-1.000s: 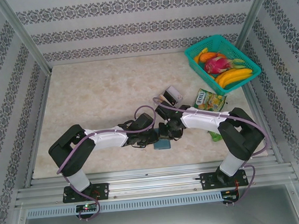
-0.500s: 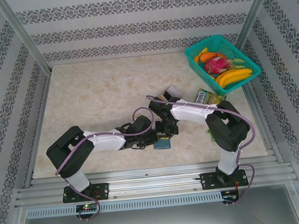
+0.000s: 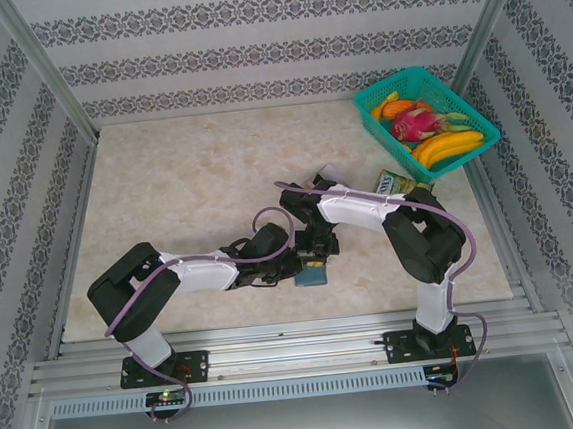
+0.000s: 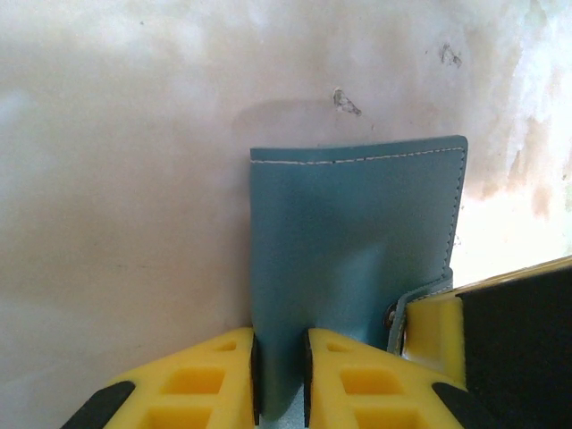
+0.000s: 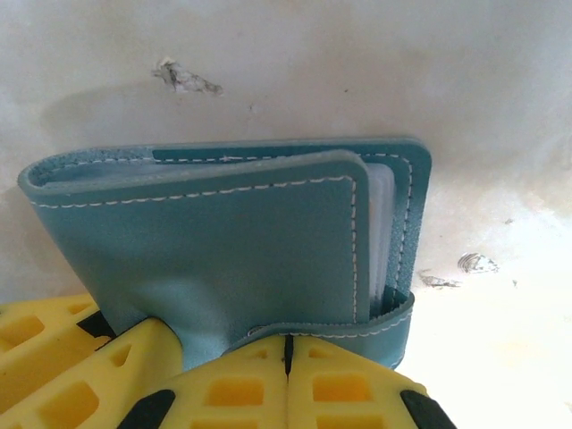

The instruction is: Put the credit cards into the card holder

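no wording can be read in full — the print on the green-and-yellow foil snack packet (image 3: 394, 179) is partly hidden by the right arm.

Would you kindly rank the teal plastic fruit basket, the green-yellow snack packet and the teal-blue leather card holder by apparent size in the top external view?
1. The teal plastic fruit basket, clearly largest.
2-3, unranked: the green-yellow snack packet and the teal-blue leather card holder; arms partly hide both; visible parts look alike.
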Controlling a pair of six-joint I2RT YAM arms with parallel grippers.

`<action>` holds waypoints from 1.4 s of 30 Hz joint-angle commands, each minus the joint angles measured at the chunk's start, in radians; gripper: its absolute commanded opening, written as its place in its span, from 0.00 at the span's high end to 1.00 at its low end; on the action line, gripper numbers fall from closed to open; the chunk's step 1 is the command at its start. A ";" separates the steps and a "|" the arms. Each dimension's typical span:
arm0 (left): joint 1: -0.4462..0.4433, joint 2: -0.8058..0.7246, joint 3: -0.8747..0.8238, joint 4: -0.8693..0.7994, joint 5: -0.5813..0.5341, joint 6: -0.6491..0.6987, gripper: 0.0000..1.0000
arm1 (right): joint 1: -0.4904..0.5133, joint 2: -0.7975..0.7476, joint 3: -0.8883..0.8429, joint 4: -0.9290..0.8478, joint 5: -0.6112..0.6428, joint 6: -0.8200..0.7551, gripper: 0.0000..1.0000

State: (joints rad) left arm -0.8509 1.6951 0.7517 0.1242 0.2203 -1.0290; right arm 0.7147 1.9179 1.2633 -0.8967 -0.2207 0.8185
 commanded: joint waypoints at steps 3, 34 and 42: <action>-0.036 0.066 -0.031 0.009 0.056 -0.003 0.79 | 0.009 0.114 -0.101 0.279 -0.068 -0.008 0.94; -0.036 0.081 0.041 -0.111 0.028 0.014 0.79 | 0.004 -0.333 -0.360 0.387 0.024 0.047 1.00; -0.035 0.080 0.038 -0.110 0.031 0.013 0.79 | 0.009 -0.295 -0.355 0.382 0.025 0.042 1.00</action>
State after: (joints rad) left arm -0.8509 1.7054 0.7925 0.0570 0.2195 -1.0283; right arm 0.7101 1.6020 0.9146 -0.5041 -0.2142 0.8577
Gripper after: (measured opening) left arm 0.211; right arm 0.048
